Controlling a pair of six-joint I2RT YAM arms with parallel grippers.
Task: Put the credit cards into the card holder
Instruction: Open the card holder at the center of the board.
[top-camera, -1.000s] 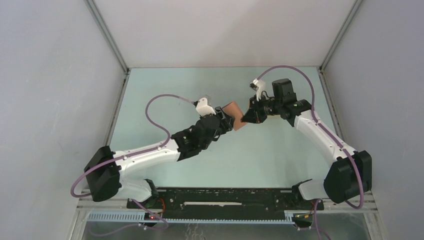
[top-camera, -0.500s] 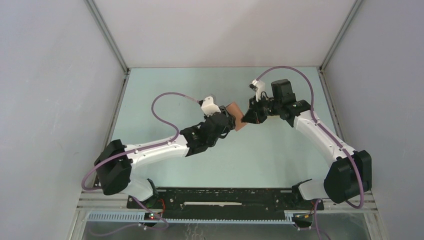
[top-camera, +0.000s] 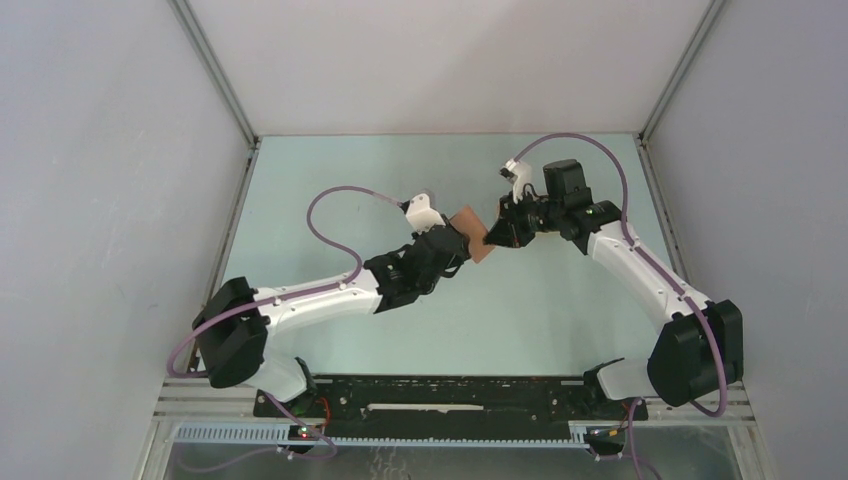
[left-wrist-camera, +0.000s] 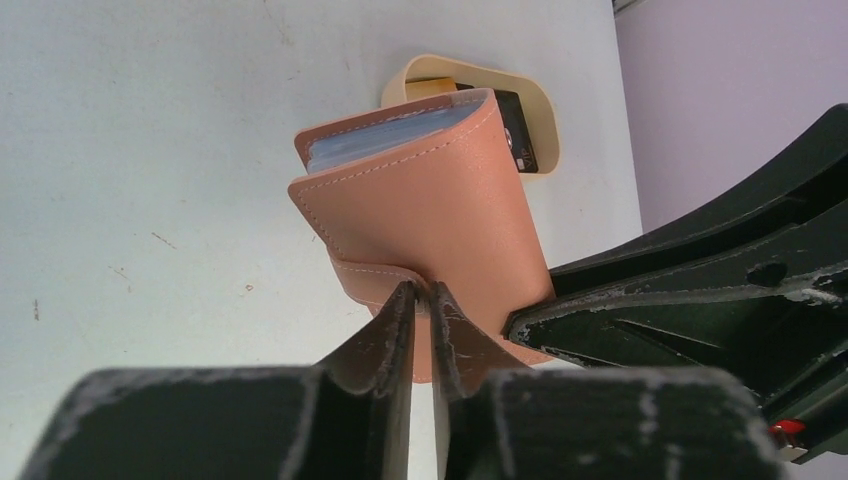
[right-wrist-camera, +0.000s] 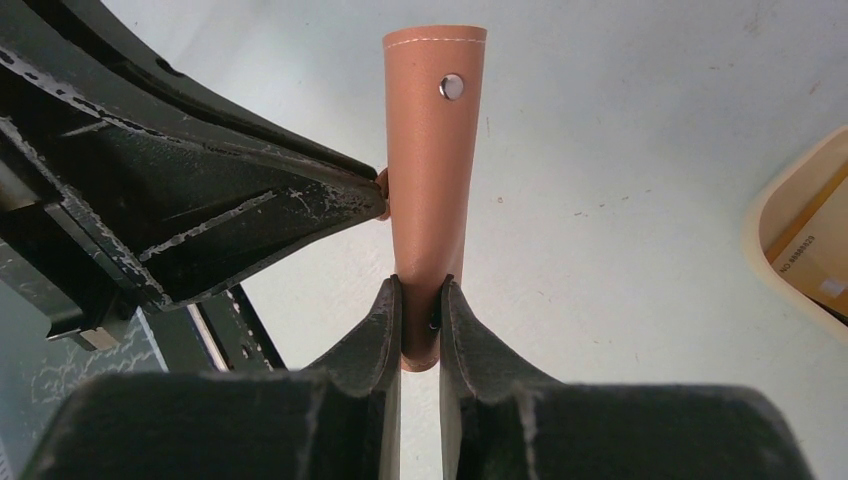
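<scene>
Top view: reddish-brown card holder (top-camera: 476, 236) was held above counter (top-camera: 330, 180) between both arms; detail too small. Left wrist: left jaws clamped its strap tab (left-wrist-camera: 375, 278); bluish pockets showed; tray (left-wrist-camera: 548, 120) half hidden behind it. Right wrist: right jaws pinched its lower edge.

Top cam: high, behind the arm bases (top-camera: 285, 380), looking down and forward. It sits far out and takes in the whole table (top-camera: 560, 320), card holder (top-camera: 477, 238) mid-frame. Left wrist cam: right up against the card holder, sighting along its own fingers (left-wrist-camera: 385, 335), tray (left-wrist-camera: 547, 130) beyond. Right wrist cam: equally close, from the opposite side, tray at its right edge. All three share the card holder; both wrist cams share the tray.
</scene>
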